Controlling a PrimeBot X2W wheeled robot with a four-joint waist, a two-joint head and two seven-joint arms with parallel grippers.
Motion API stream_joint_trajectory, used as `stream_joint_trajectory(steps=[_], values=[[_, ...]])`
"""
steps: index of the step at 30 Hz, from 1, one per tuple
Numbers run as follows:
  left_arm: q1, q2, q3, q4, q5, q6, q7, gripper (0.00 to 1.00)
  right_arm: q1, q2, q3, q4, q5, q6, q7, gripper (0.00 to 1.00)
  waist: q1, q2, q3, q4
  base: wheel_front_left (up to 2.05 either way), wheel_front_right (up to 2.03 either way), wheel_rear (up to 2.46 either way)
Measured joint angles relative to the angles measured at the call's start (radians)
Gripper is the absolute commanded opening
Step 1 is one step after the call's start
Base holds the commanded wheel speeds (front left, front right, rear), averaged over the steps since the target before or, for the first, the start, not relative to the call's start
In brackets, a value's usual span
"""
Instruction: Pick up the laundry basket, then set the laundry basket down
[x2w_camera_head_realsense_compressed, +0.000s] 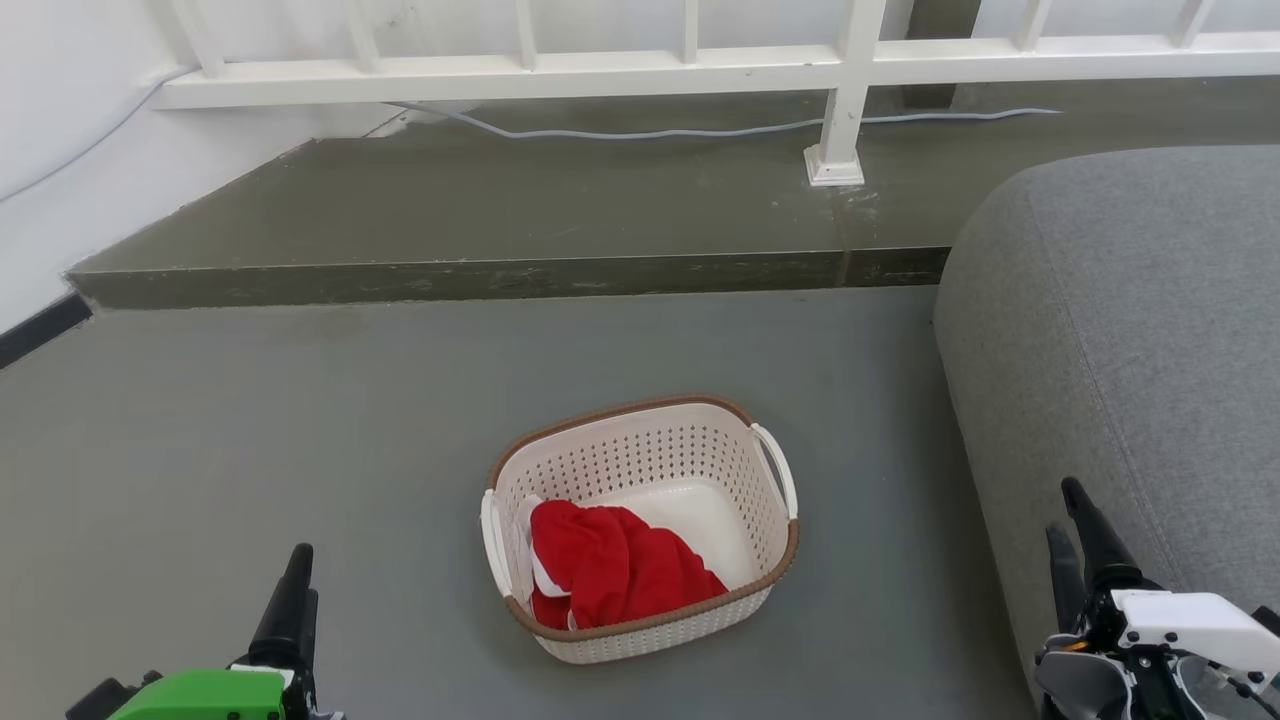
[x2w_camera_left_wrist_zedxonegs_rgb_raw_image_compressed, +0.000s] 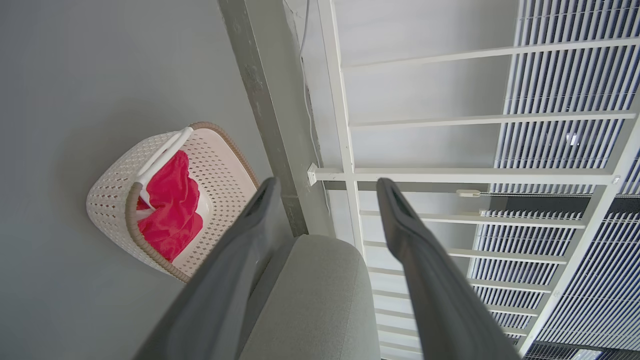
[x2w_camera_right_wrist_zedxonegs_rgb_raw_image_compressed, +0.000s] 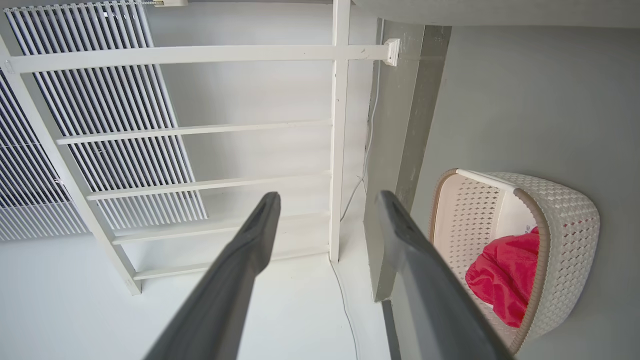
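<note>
We judge the pickup has not begun. The cream-white perforated plastic laundry basket with the brown woven-look rim (x2w_camera_head_realsense_compressed: 660, 462) stands upright on the grey floor (x2w_camera_head_realsense_compressed: 250, 450), ahead of us and between our two arms. A crumpled red cloth (x2w_camera_head_realsense_compressed: 610, 565) lies in its near left part. Our left gripper (x2w_camera_left_wrist_zedxonegs_rgb_raw_image_compressed: 329, 182) has its two dark fingers spread apart and holds nothing, and our right gripper (x2w_camera_right_wrist_zedxonegs_rgb_raw_image_compressed: 328, 196) is likewise spread and empty. Both are well apart from the basket, the left one out to its left and the right one out to its right, near the grey fabric sofa (x2w_camera_head_realsense_compressed: 1120, 350).

To do this reach well, we should bend forward and bring each gripper down on its own side: left to the white left handle (x2w_camera_head_realsense_compressed: 492, 545), right to the white right handle (x2w_camera_head_realsense_compressed: 778, 465). The basket sits turned a little, so the handles are not square to us, and each wrist ought to line up with its handle before closing. From here we cannot quite tell how much room there is under the handles, so pinching the handle bar itself may be safer than hooking beneath it. The right arm needs care to clear the sofa. Both sides should rise together and level, so the cloth's weight on the left does not tip the basket.
</note>
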Motion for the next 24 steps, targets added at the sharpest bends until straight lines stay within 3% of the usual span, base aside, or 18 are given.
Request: stream_joint_trajectory(steps=[12, 24], values=[[0.0, 0.002, -0.008, -0.067, 0.191, 0.01, -0.036, 1.0, -0.003, -0.003, 0.029, -0.056, -0.164, -0.011, -0.037, 1.0, 0.0, 0.0, 0.008, 0.001, 0.0, 0.0, 0.0], [0.0, 0.011, -0.049, -0.138, 0.446, 0.044, -0.081, 1.0, -0.006, -0.009, 0.084, -0.112, -0.414, -0.05, -0.082, 1.0, 0.0, 0.0, 0.035, 0.004, 0.0, 0.0, 0.0]])
